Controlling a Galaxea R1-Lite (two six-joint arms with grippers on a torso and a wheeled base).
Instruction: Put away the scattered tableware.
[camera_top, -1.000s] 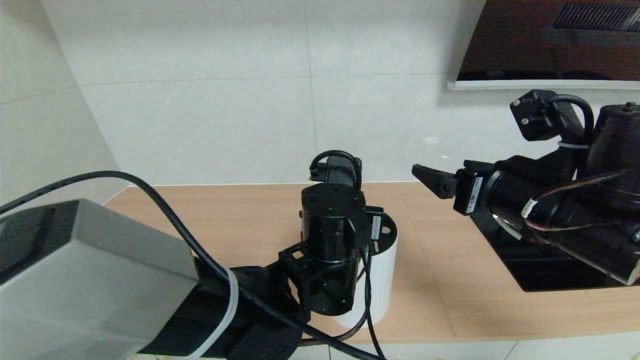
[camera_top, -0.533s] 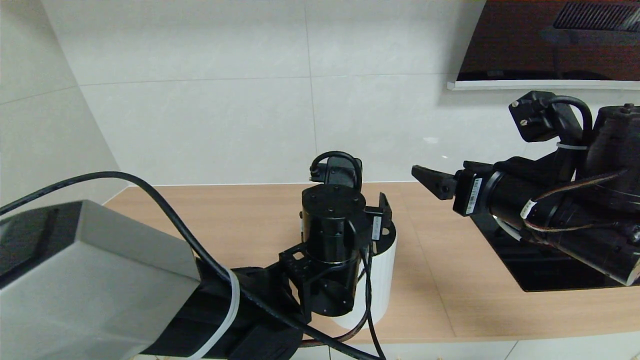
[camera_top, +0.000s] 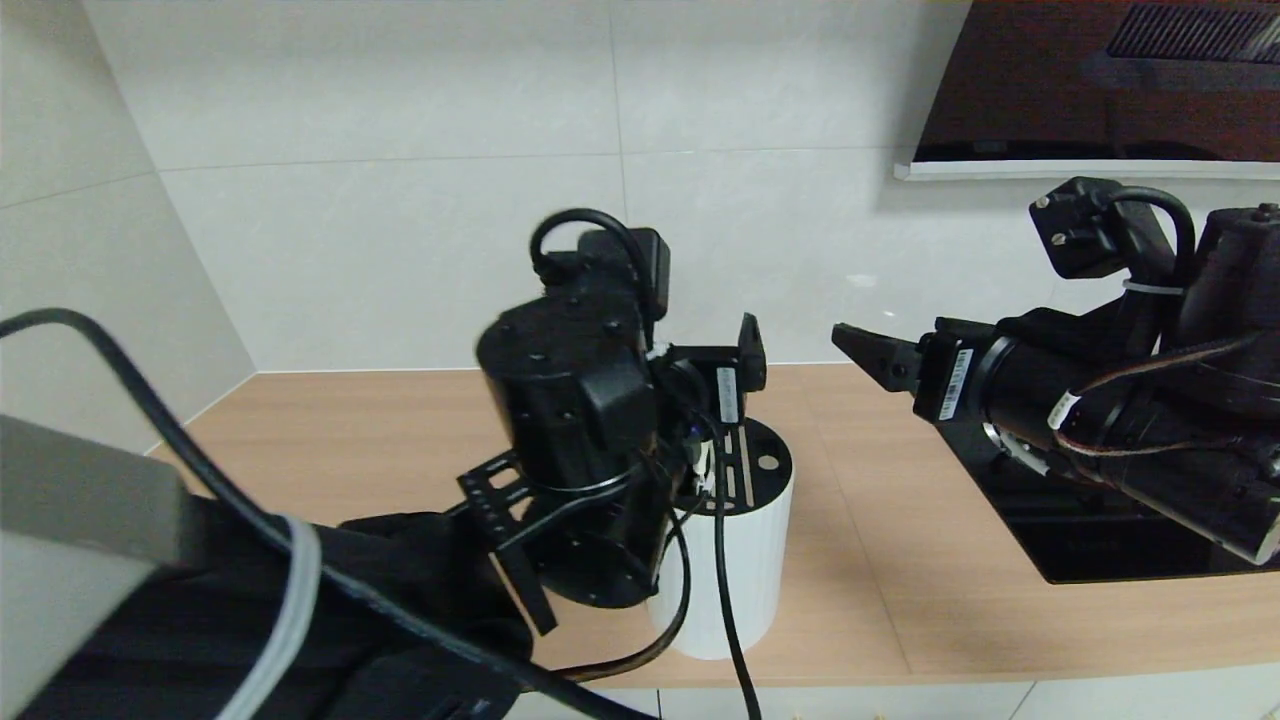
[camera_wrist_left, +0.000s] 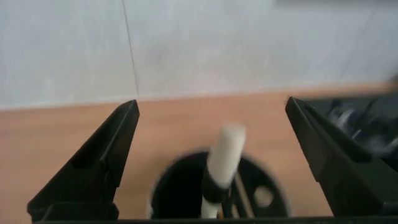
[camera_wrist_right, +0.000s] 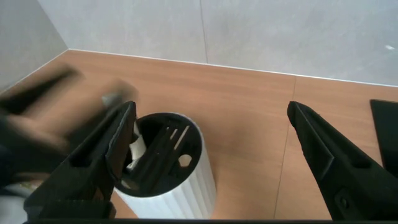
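Head view q. from Ops-2: where's the holder?
Ops-1: I've got the white utensil holder (camera_top: 735, 560) upright on the tabletop (camera_top: 400, 430), near the front edge. The black cooktop (camera_top: 1080, 550) is off to its right, apart from it. The holder has a black slotted lid (camera_top: 765, 440) on top.
Ops-2: Any tableware in it?
Ops-1: Yes. Left wrist view shows a white-handled utensil (camera_wrist_left: 225, 149) standing in the lid, handle up, tilted a bit. Pic's blurry, so I can't tell what kind.
Ops-2: Left gripper?
Ops-1: My left gripper (camera_wrist_left: 210, 112) hangs right above the holder, fingers wide apart, gripping nothing. The handle's top sits btwn them in that view and is clear of both.
Ops-2: Right side?
Ops-1: Right gripper (camera_wrist_right: 211, 112) is in the air to the holder's right, approx. over the tabletop by the cooktop's near corner, pointing toward the holder. Its fingers are spread wide too, w/ nothing in them. Tiled wall (camera_top: 400, 200) behind.
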